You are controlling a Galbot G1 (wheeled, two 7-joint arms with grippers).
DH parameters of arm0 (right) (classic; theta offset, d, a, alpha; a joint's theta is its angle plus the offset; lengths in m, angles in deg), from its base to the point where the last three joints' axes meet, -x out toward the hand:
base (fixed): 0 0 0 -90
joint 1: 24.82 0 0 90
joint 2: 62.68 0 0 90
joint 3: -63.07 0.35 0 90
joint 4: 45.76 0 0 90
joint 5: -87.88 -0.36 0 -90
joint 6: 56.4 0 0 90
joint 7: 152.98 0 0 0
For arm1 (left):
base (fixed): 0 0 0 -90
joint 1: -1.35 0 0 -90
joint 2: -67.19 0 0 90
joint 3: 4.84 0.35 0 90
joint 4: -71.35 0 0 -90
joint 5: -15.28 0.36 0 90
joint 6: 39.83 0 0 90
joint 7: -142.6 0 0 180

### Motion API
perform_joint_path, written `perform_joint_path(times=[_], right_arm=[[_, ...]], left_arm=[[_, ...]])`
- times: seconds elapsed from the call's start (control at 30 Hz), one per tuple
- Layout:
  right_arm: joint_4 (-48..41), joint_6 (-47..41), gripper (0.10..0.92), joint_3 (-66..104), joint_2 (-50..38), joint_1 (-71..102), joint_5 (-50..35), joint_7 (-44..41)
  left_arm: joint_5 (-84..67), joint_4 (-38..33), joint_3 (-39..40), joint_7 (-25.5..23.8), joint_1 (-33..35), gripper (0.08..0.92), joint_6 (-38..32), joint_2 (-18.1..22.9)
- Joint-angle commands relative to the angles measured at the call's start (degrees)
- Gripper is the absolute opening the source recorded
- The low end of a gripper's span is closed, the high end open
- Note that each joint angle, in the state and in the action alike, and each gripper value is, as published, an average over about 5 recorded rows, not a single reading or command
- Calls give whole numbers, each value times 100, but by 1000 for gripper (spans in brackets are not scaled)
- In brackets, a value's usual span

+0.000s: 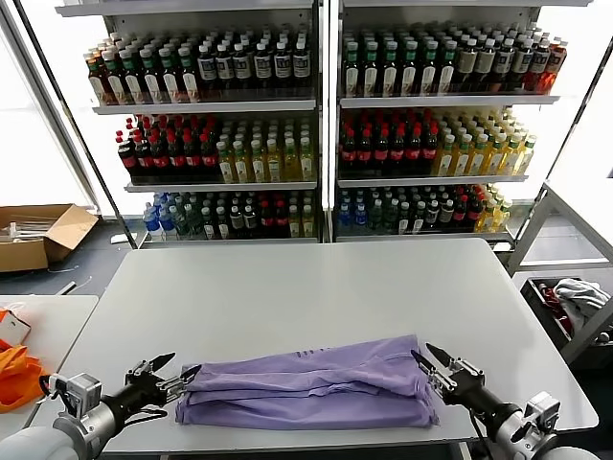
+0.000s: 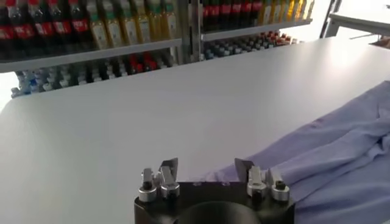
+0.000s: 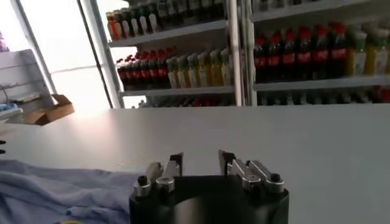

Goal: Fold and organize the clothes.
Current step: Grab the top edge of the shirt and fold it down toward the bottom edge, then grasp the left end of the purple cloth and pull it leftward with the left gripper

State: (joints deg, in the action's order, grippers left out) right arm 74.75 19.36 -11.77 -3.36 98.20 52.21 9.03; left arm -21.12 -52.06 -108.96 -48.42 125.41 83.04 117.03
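The lavender T-shirt (image 1: 306, 391) lies folded into a long band near the front edge of the grey table (image 1: 306, 287). My left gripper (image 1: 177, 371) is open and empty, its fingertips at the shirt's left end. My right gripper (image 1: 426, 356) is open and empty, its fingertips at the shirt's right end. In the left wrist view the shirt (image 2: 341, 158) spreads beyond the open left gripper (image 2: 206, 167). In the right wrist view the shirt (image 3: 55, 192) lies beside the open right gripper (image 3: 200, 159). The chest print is partly visible near the back edge.
Drink shelves (image 1: 316, 115) stand behind the table. An orange fabric (image 1: 14, 379) lies on a side table at the left. A cardboard box (image 1: 38, 235) sits on the floor at the far left. A bin with a white cloth (image 1: 579, 297) stands at the right.
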Motion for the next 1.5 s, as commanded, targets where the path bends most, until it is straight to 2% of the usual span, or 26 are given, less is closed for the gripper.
perform_joint_path(times=[0.03, 0.13, 0.23, 0.33, 0.6, 0.97, 1.07, 1.5], right_arm=[[-172, 789, 597, 772, 130, -122, -265, 406], [-237, 978, 684, 794, 260, -78, -57, 481], [-283, 1146, 766, 759, 347, 14, 101, 541], [-307, 1241, 812, 695, 338, 99, 127, 539], [-337, 1306, 823, 547, 343, 56, 158, 532], [-282, 1333, 823, 565, 340, 86, 142, 488], [-254, 1335, 823, 584, 340, 102, 132, 476], [-198, 1289, 823, 563, 344, 45, 78, 472]], left_arm=[[-403, -270, 192, 1056, 169, 747, -305, 662], [-426, -192, 490, 1531, 216, 805, -517, 1015], [-364, -115, 757, 1982, 254, 820, -716, 1261], [-286, -17, 981, 2417, 246, 822, -819, 1366], [-155, 113, 1293, 2962, 163, 823, -791, 1567], [-1, 156, 1589, 3005, 252, 822, -739, 1693], [15, 193, 1631, 2974, 245, 785, -731, 1707], [54, 398, 1585, 2779, 178, 412, -765, 1778]])
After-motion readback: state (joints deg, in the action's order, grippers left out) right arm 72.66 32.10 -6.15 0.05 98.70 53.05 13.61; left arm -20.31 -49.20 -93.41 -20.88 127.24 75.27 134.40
